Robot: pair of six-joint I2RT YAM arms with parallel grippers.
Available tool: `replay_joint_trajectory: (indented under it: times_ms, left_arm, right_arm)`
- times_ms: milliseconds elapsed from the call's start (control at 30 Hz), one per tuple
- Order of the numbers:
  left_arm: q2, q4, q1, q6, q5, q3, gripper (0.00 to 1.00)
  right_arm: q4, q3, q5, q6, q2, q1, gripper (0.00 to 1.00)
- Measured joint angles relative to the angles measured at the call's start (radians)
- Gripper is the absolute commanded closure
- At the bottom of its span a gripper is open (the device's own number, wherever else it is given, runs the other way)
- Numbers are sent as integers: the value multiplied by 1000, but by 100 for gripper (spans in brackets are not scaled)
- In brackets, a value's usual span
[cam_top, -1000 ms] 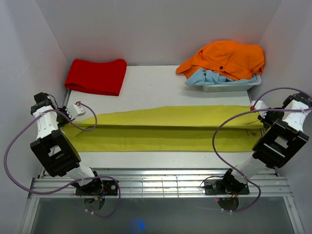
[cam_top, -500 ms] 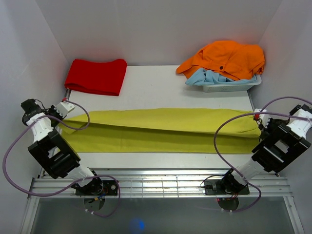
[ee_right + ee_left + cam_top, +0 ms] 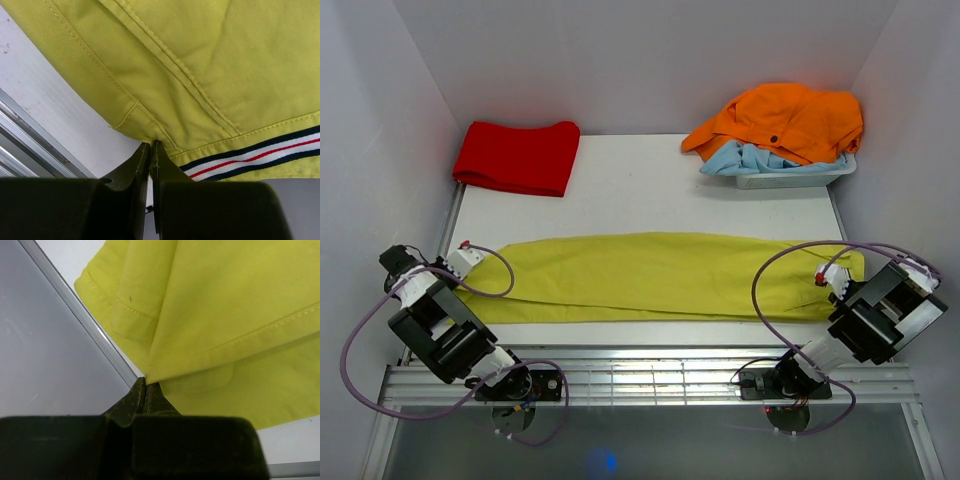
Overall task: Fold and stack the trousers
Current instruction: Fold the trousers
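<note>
On the table (image 3: pixel 640 190), trousers (image 3: pixel 660 275) drawn nearer, narrower

the trousers (image 3: pixel 655 276), plain yellow-green cotton with a white, dark and red striped waistband lining at the right end, lie folded lengthwise in a long band across the near tabletop (image 3: pixel 650 190).

The trousers (image 3: pixel 660 277) stretch almost edge to edge across the near part of the table (image 3: pixel 640 190), leaving just a thin bare strip before the front rail (image 3: pixel 650 372). Beyond them the middle of the table lies open. Both back corners are taken, with a red cloth (image 3: pixel 517 156) on the left and a heaped bin (image 3: pixel 790 180) on the right.
</note>
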Motion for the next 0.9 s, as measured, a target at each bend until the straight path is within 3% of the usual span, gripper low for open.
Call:
replay_joint_trajectory:
  times_ms: [200,400,567,700,800,900]
  left_arm:
    - [11,-13,-1,-27,-14,10,100]
    - [42,-158,-17,-144,107,257,100]
    - [-71,-18,-6,-175,204,217,100]
    - [-227,107,69,-104,301,61,100]
    - [-252,34,166,23,393,43,100]
    - [-197,-92,230,169,399,50,100]
  right_arm:
    - [-13,74,1,11,63,-1,92]
    - [-54,118,-25,26,103,2,92]
    - [-90,136,-50,40,120,7,92]
    - [-90,142,-50,49,125,7,92]
    - [-90,145,-48,50,126,7,92]
    - [-97,157,-45,50,134,6,92]
